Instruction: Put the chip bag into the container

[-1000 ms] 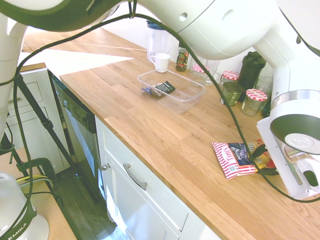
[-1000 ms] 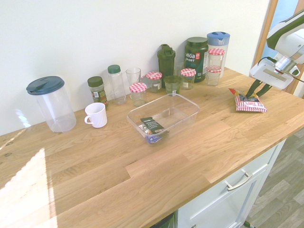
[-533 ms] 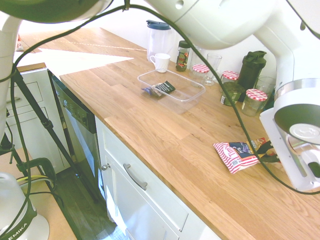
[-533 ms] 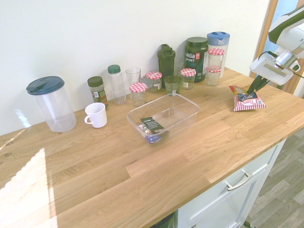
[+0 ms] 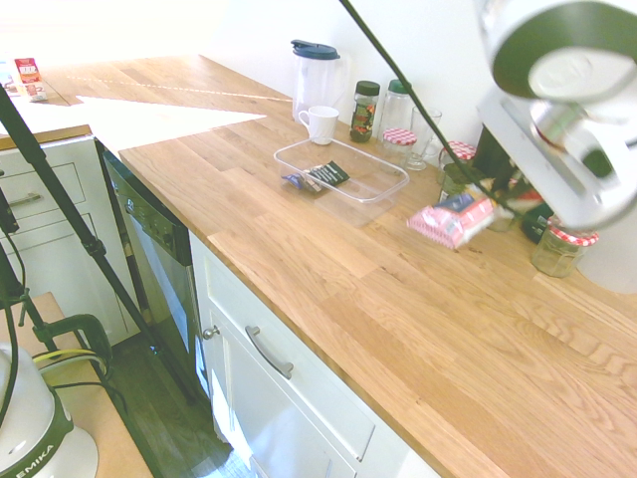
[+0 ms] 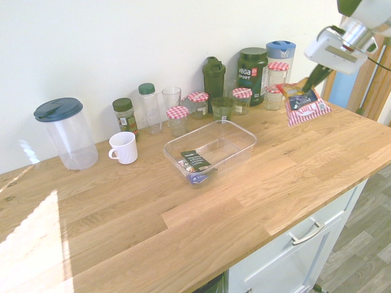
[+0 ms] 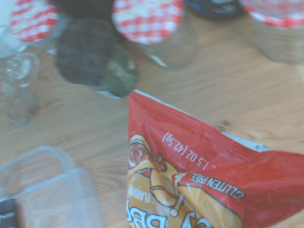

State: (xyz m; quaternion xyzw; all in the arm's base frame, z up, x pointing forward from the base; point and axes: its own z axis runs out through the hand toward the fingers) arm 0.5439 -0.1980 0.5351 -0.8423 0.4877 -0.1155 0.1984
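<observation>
Kitchen | wood c'top [image 6: 244,220] | wht cab. drawer [image 6: 302,239] w/ handle | lidded jars [image 6: 178,121], mug [image 6: 124,148]

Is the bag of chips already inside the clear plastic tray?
No, the chip bag hangs from the claw, well away from the tray.

I see the chip bag [image 6: 305,108], with red-and-white stripes, dark blue label and yellow-orange end, hanging tilted above the wooden counter, stripes lower. The container [image 6: 211,149] is a shallow clear rectangular tray with rounded corners, and it stands upright on the counter, apart from the bag.
</observation>
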